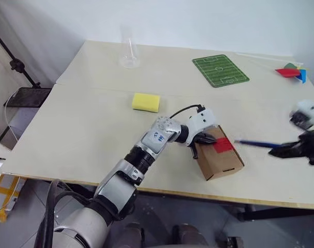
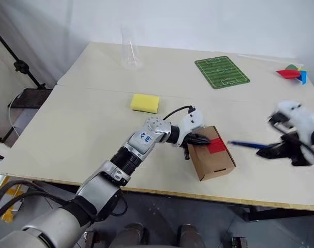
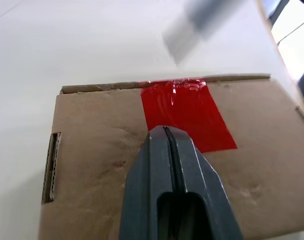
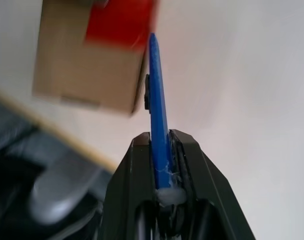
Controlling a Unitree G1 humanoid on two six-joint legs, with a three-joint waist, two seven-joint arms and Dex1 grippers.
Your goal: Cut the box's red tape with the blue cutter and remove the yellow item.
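Pale tabletop (image 1: 84, 124) carries the box (image 1: 221, 161) near its front edge. Left gripper (image 1: 202, 139) reaches across, fingers pressed together and empty, tips resting on the box top beside the red tape (image 1: 223, 144). Right gripper (image 1: 294, 150) hangs by the right edge — clamped on the blue cutter (image 1: 255, 144), tip aimed at the tape.

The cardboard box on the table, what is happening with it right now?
The robot is preparing to cut the box open. Its left hand, fingers shut, rests against the box's top next to the red tape, steadying it. The right hand grips the blue cutter, whose tip points toward the box but has not reached it. The tape looks uncut, and the box is closed.
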